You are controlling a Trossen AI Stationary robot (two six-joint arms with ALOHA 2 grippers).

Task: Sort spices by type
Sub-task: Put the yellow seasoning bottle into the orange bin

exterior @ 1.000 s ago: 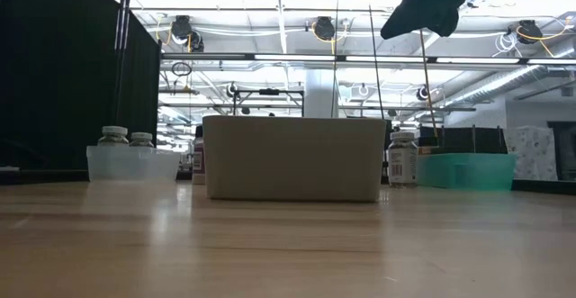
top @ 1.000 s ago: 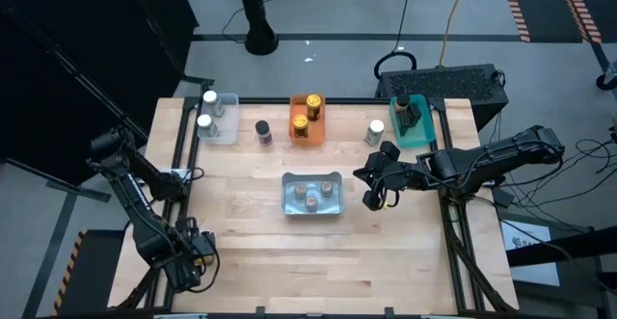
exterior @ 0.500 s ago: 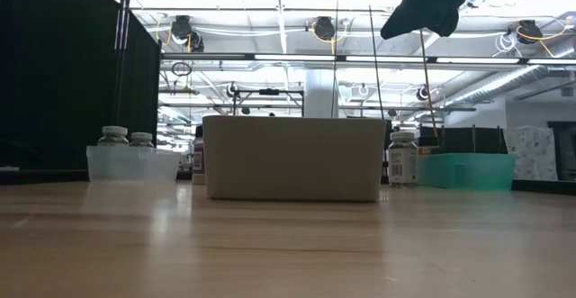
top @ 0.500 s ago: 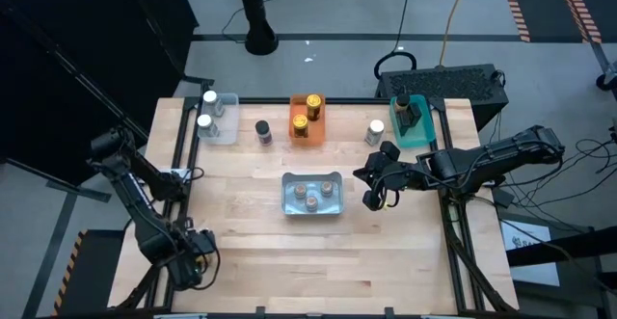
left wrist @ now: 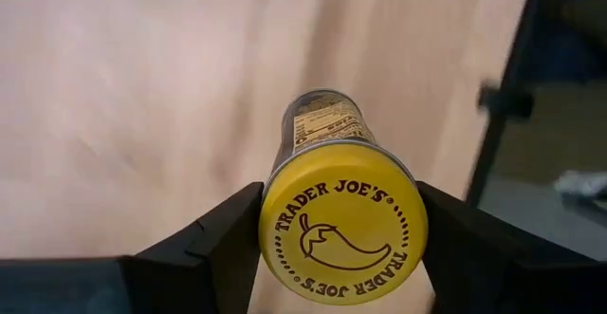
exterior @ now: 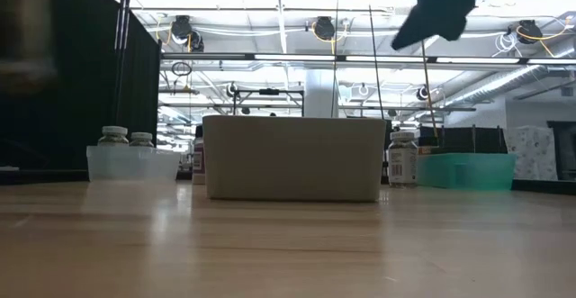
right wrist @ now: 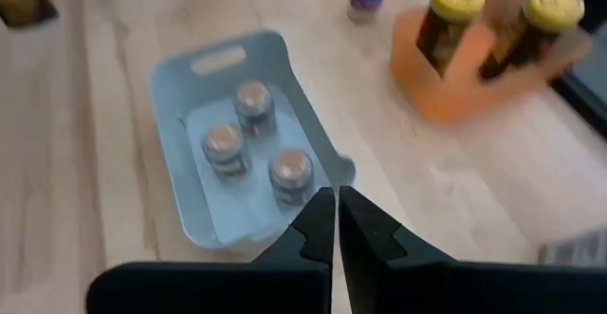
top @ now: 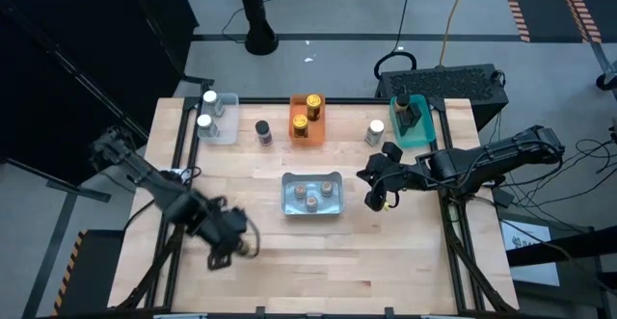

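I am pinching a small glass spice jar with a yellow metal lid (left wrist: 342,221) in my left end effector (top: 231,243), fingers clamping just under the lid. Light, stiff, smooth-sided, likely slippery. My right end effector (right wrist: 336,227) is hovering, pressed together, just to the right of the grey plastic bin (right wrist: 185,134).

- Yellow-lidded jar (left wrist: 341,221) between the left jaws: lower body hidden behind its own lid.
- Left gripper (top: 224,242): motion-blurred from above.
- Orange bin (right wrist: 493,72) beyond the right jaws: blurred.
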